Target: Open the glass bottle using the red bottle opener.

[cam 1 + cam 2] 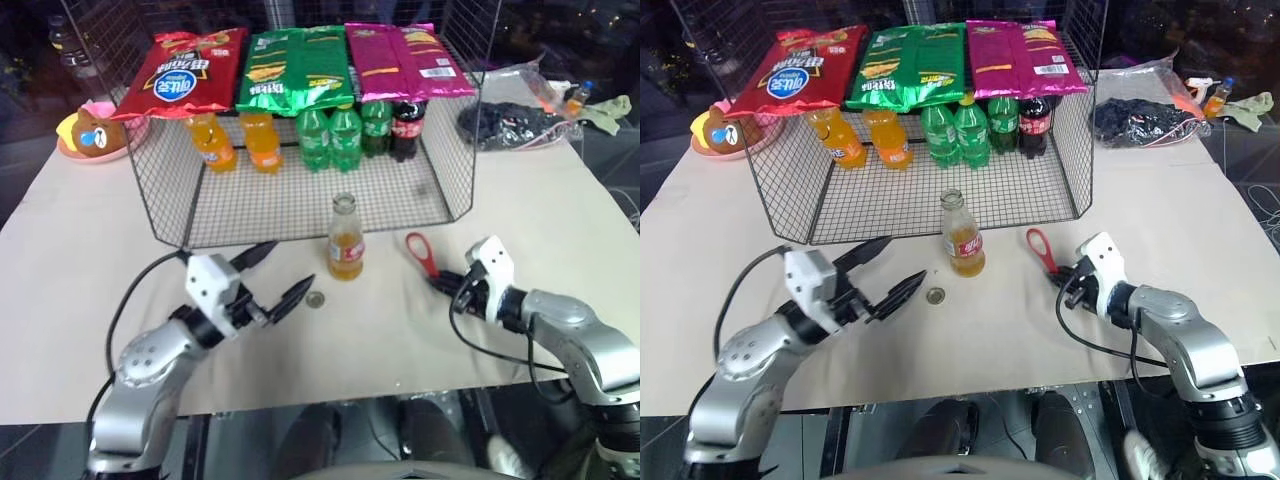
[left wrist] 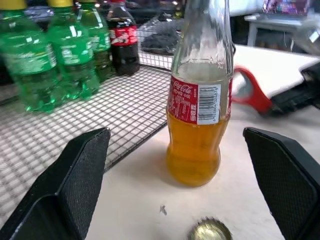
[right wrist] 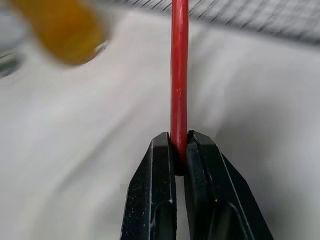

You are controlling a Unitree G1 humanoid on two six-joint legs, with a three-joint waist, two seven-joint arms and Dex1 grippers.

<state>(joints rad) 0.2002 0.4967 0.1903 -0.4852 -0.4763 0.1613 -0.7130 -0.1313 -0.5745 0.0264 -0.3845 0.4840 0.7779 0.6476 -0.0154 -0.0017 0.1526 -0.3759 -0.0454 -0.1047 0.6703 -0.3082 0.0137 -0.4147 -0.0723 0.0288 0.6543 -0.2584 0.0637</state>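
small clear glass bottle (image 1: 345, 238) of orange drink stands uncapped mid-tabletop (image 1: 80, 300); gold crown cap (image 1: 316, 299) at its 7 o'clock. right fingers (image 3: 180, 150) pinch flat red bottle opener (image 1: 422, 253); left fingers (image 2: 85, 175) splayed, empty. risk: a stray left arm tips the bottle, spilling drink.

glossy glass bottle (image 1: 346, 238), wire-mesh rack (image 1: 300, 195), glossy snack bags (image 1: 300, 68)

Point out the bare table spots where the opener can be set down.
Bare: table left of the wire rack, and right of the red bottle opener. Crowded: around the glass bottle, where the cap lies.
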